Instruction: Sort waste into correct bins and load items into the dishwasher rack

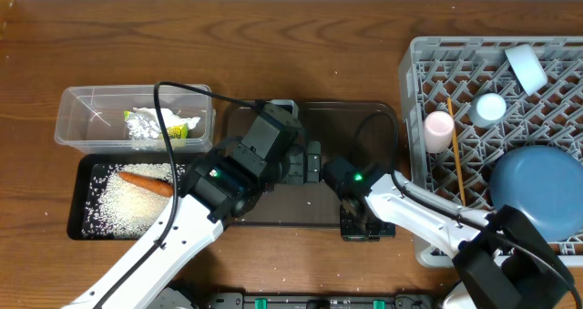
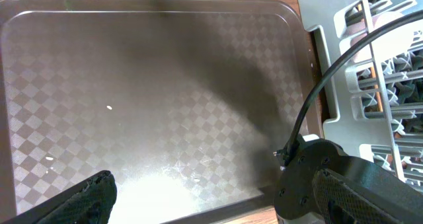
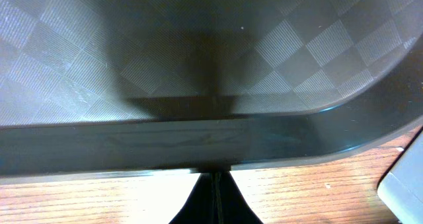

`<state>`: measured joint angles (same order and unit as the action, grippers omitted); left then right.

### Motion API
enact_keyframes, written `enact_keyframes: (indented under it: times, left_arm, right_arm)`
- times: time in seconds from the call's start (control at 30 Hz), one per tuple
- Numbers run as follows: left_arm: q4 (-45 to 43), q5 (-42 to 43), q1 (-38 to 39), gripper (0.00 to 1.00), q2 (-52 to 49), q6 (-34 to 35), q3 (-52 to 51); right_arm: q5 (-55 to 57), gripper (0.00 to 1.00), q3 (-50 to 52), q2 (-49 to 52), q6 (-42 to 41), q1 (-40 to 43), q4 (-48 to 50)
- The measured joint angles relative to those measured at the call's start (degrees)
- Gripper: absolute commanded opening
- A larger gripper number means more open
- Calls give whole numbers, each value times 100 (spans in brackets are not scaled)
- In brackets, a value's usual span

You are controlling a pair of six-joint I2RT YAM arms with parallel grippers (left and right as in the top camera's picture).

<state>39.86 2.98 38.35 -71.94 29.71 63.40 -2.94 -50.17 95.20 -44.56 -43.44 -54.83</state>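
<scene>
The clear tub (image 1: 82, 118) holds the foil wrapper (image 1: 178, 127) and white tissue (image 1: 141, 122). Below it, the black tray (image 1: 82, 222) carries rice (image 1: 127, 209) and a carrot piece (image 1: 146, 182). At the right, the grey rack (image 1: 424, 67) holds a pink-lined cup (image 1: 439, 129), a pale blue cup (image 1: 490, 107), a white-blue bowl (image 1: 526, 65), a chopstick (image 1: 455, 159) and the blue plate (image 1: 537, 186). My left gripper (image 1: 305, 163) (image 2: 225, 204) hangs open over the brown tray (image 2: 145, 85). My right gripper (image 1: 360, 222) (image 3: 215, 184) is shut, with its tips at that tray's near rim (image 3: 198, 145).
The brown serving tray (image 1: 373, 127) lies between the two bins and the rack, with a stray white grain (image 2: 110, 107) on its floor. The rack's wall (image 2: 344, 72) stands close to the tray's right edge. Bare wood (image 3: 317, 191) shows in front of the tray.
</scene>
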Motion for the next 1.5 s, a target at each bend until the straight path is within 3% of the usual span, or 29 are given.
enact_keyframes:
  times: [0.97, 1.27, 1.5]
  left_arm:
    - [-2, 0, 0, 98, 0, 0, 0]
    - [-2, 0, 0, 98, 0, 0, 0]
    - [-2, 0, 0, 98, 0, 0, 0]
  right_arm:
    - [-186, 1, 0, 0, 540, 7, -168]
    - [-468, 3, -448, 0, 1084, 361, -1805]
    - [-444, 10, -1080, 0, 1458, 1080, -1786]
